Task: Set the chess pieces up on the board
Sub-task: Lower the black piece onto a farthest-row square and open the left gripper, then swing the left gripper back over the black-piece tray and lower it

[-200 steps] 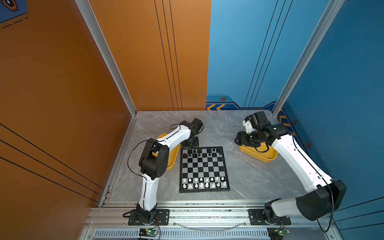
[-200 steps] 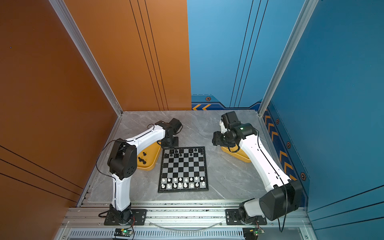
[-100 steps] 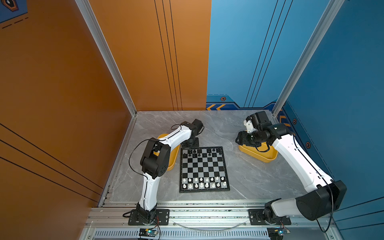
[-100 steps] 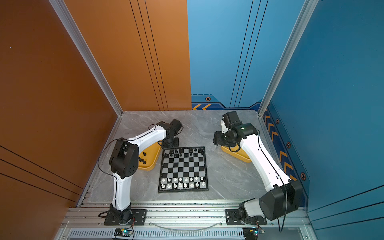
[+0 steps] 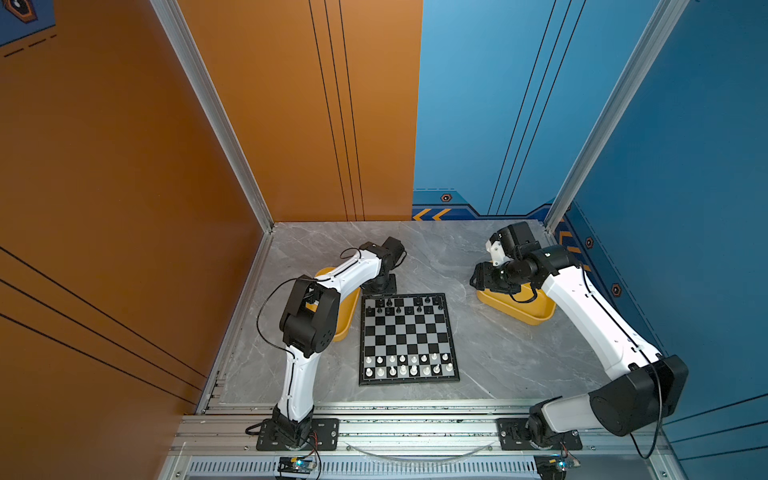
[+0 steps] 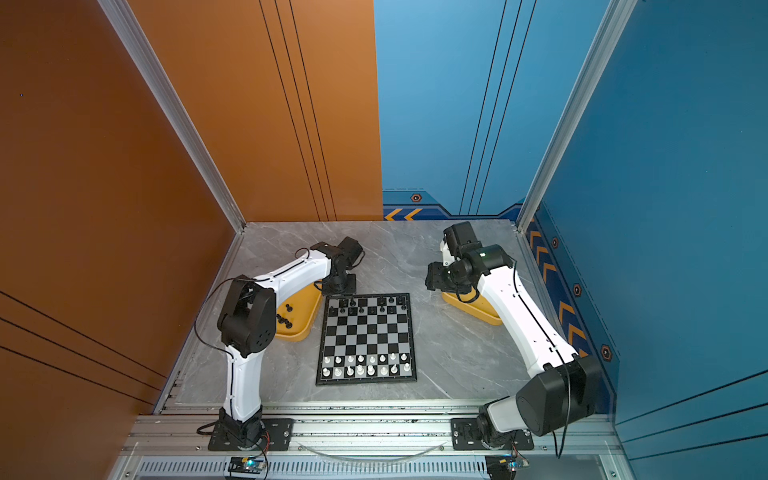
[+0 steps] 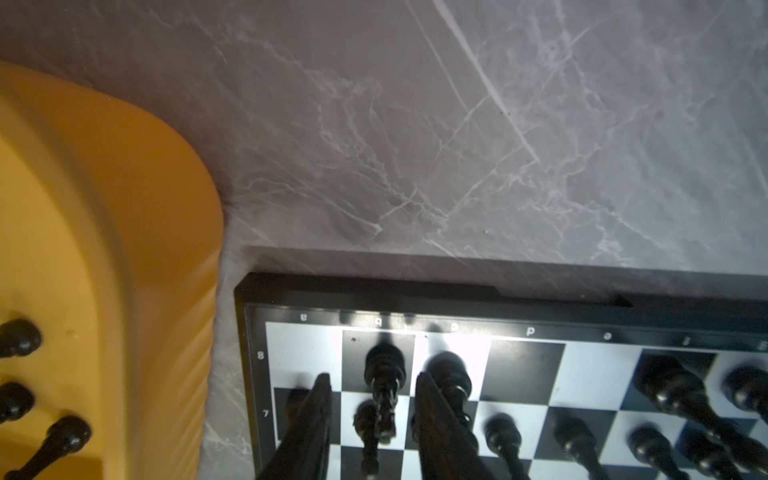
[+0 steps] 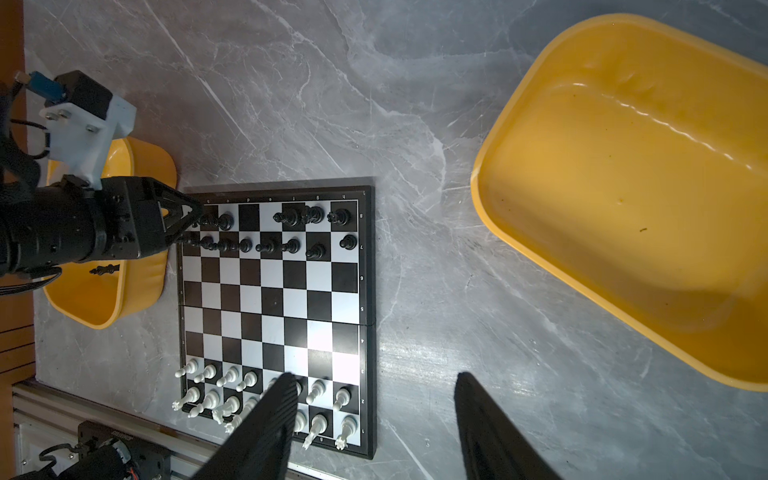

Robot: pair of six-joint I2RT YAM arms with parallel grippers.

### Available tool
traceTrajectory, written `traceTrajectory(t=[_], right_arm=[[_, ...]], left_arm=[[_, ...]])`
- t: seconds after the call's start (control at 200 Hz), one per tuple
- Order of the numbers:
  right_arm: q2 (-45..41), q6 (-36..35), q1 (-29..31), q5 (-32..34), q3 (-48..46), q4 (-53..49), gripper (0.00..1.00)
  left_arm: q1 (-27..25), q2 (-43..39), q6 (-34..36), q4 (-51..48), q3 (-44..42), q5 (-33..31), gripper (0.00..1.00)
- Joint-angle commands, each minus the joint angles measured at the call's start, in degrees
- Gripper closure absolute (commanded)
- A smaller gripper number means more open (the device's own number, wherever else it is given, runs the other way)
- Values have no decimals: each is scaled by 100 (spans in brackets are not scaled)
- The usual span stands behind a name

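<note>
**Left gripper parted around a black piece at the board's far row**

The grey marble table carries the whole scene. Two white-and-black arms rise from the near rail. The left arm bends over toward the far left corner of the board, and the right arm stretches to the far right of the table.

The board lies flat in the middle of the table, between two yellow trays. The left tray sits just beside the board's left edge. The right tray sits apart from its far right corner.

The left gripper points down at the board's far left corner. Its fingers are partly open. A black piece stands on a dark square of the far row between them, with a gap showing on either side, so the gripper holds nothing.

The right gripper hangs above the table close by the right tray. Its fingers are spread wide with nothing between them.

The white pieces stand in the two near rows of the board. The black pieces stand in the two far rows: a full line across the second row and several more along the edge row. Spare black pieces lie in the left tray, and three of them show in the left wrist view.
</note>
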Motion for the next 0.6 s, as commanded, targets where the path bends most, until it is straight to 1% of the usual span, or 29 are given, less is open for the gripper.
traceTrajectory(t=[0.0, 0.15, 0.3, 0.596], right_arm=[[121, -56, -23, -119, 232, -4, 37], [301, -58, 21, -156, 389, 57, 37], [503, -58, 96, -210, 521, 151, 37], [978, -118, 228, -332, 952, 193, 37]], left_arm=[[137, -509, 14, -87, 80, -156, 64], [351, -978, -16, -87, -169, -215, 63], [533, -1389, -23, -88, -499, -422, 62], [1151, -2018, -17, -81, -1519, -626, 62]])
